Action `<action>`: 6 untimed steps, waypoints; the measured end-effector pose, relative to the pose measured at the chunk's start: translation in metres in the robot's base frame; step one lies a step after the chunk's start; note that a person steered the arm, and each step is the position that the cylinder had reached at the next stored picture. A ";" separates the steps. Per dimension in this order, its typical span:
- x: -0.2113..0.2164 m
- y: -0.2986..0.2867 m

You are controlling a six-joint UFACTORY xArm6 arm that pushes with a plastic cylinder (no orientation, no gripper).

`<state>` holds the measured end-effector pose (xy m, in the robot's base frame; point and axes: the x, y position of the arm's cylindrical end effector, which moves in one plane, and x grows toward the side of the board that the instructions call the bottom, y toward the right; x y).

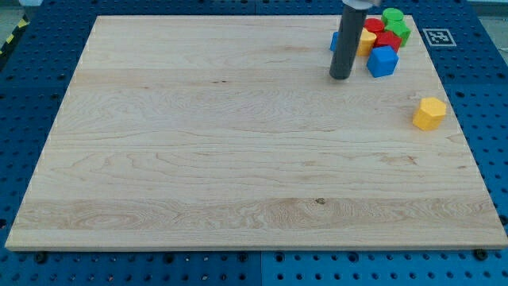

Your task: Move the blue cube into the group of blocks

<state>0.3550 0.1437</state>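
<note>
A blue cube point(382, 61) sits at the view's top right, touching the lower edge of a tight group of blocks. The group holds a red block point(387, 40), a red cylinder point(373, 25), a yellow block point(365, 41), a green cylinder point(392, 16) and a green block point(400, 32). Another blue block point(334, 40) peeks out behind the rod at the group's left. My tip point(340, 77) rests on the wooden board, just left of the blue cube with a small gap between them.
A lone yellow hexagonal block point(429, 114) lies near the board's right edge, below the group. The wooden board point(238, 159) sits on a blue perforated table. A white marker tag point(439, 36) lies off the board at the top right.
</note>
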 end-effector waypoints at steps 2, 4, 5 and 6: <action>0.013 0.084; 0.011 0.072; -0.011 0.065; -0.027 0.065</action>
